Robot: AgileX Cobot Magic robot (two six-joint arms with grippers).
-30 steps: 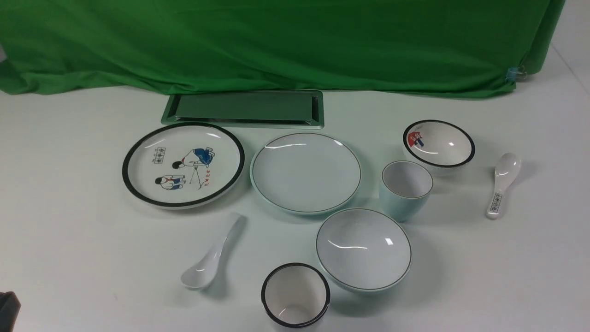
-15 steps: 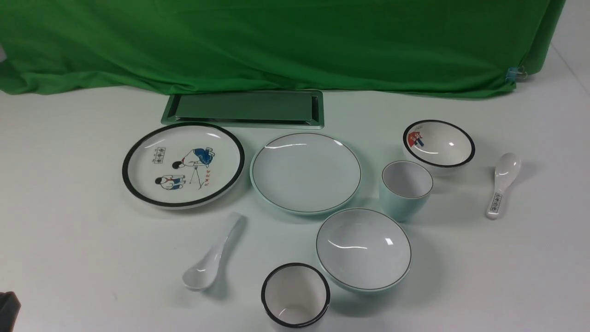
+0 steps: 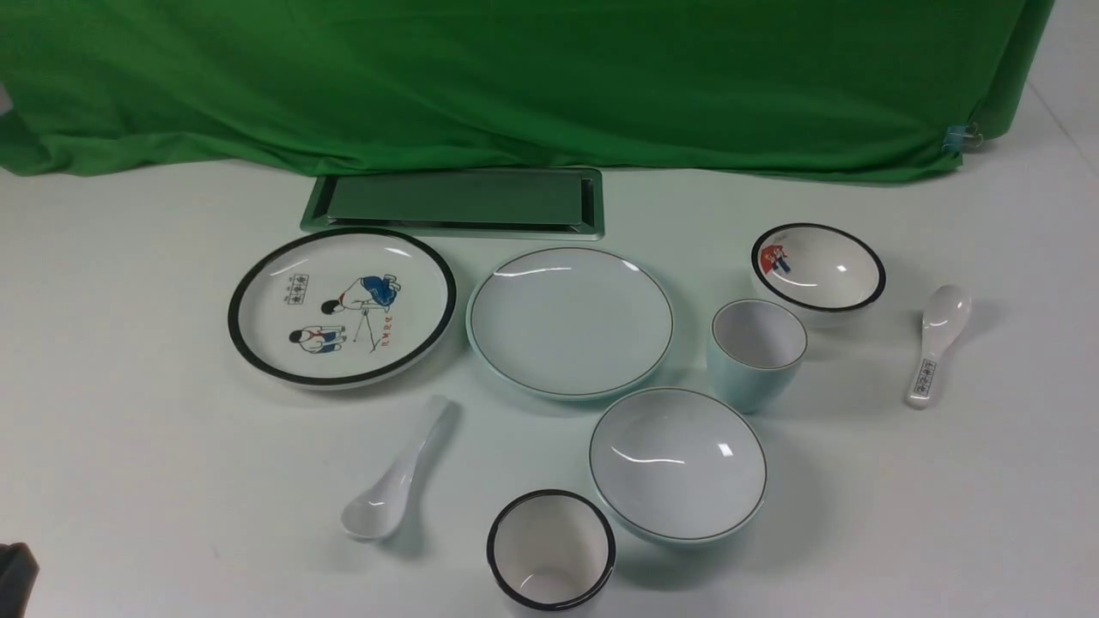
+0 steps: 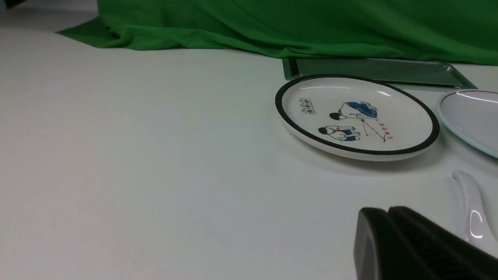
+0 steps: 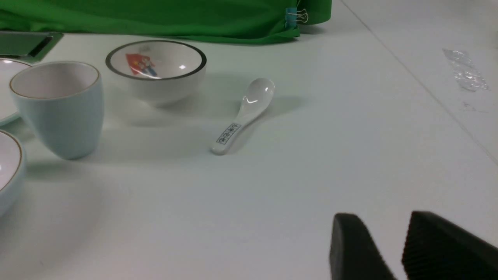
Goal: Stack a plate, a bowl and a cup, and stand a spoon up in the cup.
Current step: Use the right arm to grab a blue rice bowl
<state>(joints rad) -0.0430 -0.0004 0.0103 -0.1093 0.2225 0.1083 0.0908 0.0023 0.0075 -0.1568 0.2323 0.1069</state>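
Shows only a slight shift of the spoon [image 3: 378, 511], leaves all stacking undone, with left pincer [image 4: 385, 212] pressed together, right pincer [image 5: 383, 217] spread.

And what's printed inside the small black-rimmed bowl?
A red and blue picture, clearest in the right wrist view.

left gripper [image 4: 386, 210] apparently shut, right parted

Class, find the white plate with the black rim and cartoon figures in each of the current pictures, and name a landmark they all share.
Front view: the cartoon plate, left of centre, in front of the green tray's left part.
Left wrist view: in the picture's upper right part.
Right wrist view: not in it.
Shared landmark: the green cloth, along the top of all three.
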